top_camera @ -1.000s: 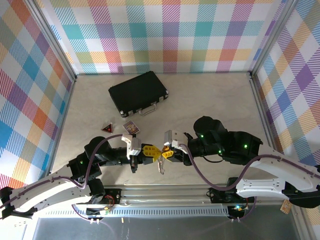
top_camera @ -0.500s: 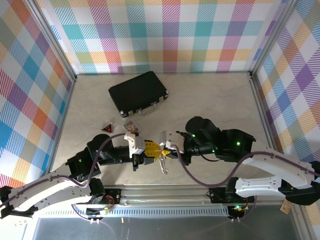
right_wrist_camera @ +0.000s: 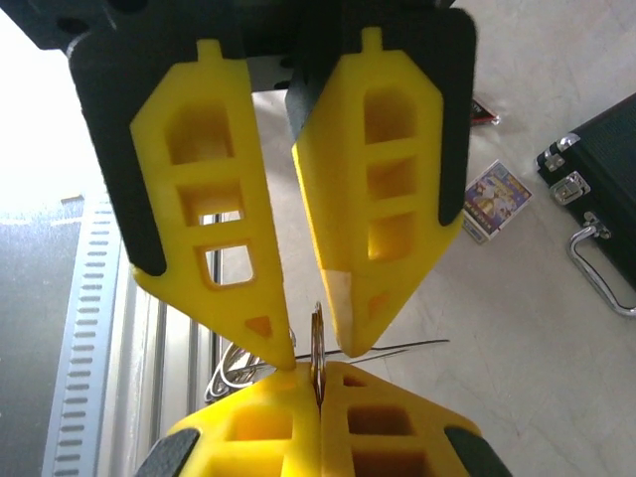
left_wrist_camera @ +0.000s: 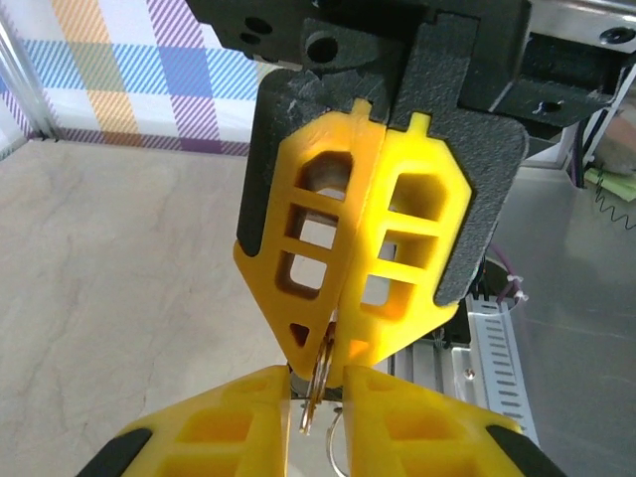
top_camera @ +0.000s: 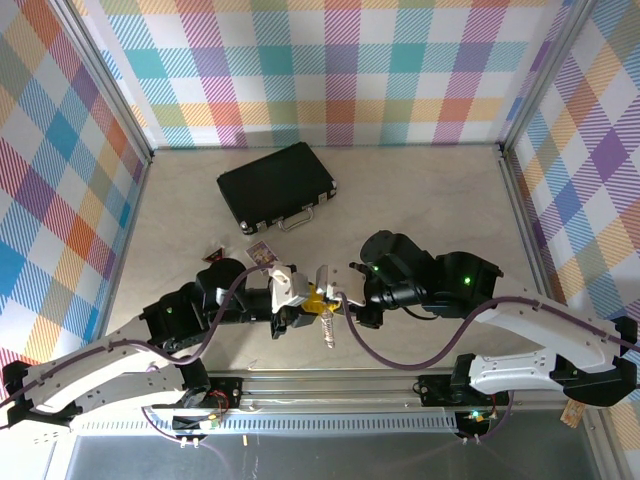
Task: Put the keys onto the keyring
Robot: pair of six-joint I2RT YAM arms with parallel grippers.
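I'm holding the keyring (left_wrist_camera: 318, 383) over the middle of the table's (top_camera: 430, 200) near edge w/ the right gripper (left_wrist_camera: 333, 348), its jaws pinching together on the ring. The left gripper (right_wrist_camera: 314, 348) is facing it tip to tip, its jaws standing slightly apart and straddling the ring's edge w/o clamping it. One key (top_camera: 328, 333) is dangling just below the pinch pt, but I can't tell whether it's threaded or just hanging off the coil, so I'm reading this as approx. mid-threading, w/ working the key fully onto the ring left to do.
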